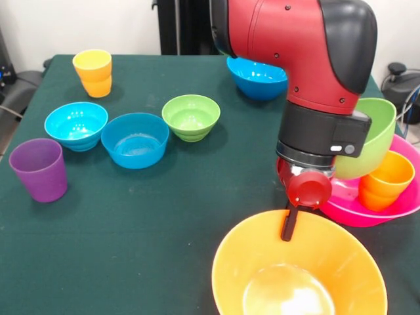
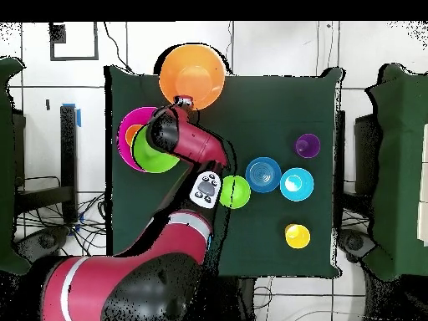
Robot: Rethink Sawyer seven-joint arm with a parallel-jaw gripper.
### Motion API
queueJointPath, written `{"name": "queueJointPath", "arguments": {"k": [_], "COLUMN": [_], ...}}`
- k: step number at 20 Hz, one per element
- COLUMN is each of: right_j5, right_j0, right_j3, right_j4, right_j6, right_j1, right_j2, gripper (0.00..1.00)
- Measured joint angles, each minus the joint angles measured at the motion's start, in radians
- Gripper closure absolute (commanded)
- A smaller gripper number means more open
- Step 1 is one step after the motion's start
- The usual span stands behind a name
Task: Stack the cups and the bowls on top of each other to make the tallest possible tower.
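While the red arm is reaching down over the green tabletop (image 1: 131,230), its gripper (image 1: 289,225) is dipping one dark finger inside the rim of the large orange bowl (image 1: 299,269); whether the fingers are clenched, I cannot tell. At two o'clock from that bowl, the pink bowl (image 1: 400,203) is holding an orange cup (image 1: 387,180) and a tilted green bowl (image 1: 374,141). No writing is readable.

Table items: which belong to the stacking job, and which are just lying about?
Job:
large orange bowl
pink bowl
medium green bowl
orange cup
yellow cup
purple cup
four small bowls
pincer

Lying about:
cables on floor
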Motion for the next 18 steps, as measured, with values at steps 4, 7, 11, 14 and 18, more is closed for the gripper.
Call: {"name": "queueJointPath", "arguments": {"k": [4, 7, 11, 14, 18], "right_j5": [0.011, 0.028, 0.063, 0.111, 0.18], "right_j0": [0.007, 0.016, 0.036, 0.051, 0.066], "right_j3": [0.003, 0.003, 0.003, 0.003, 0.004], "right_j4": [0.0, 0.002, 0.005, 0.006, 0.007], "right_j6": [0.0, 0.0, 0.0, 0.0, 0.0], "right_j1": [-0.003, -0.003, -0.005, -0.013, -0.037], "right_j2": [-0.01, -0.023, -0.05, -0.07, -0.086], "gripper": [1.0, 1.0, 1.0, 1.0, 1.0]}}
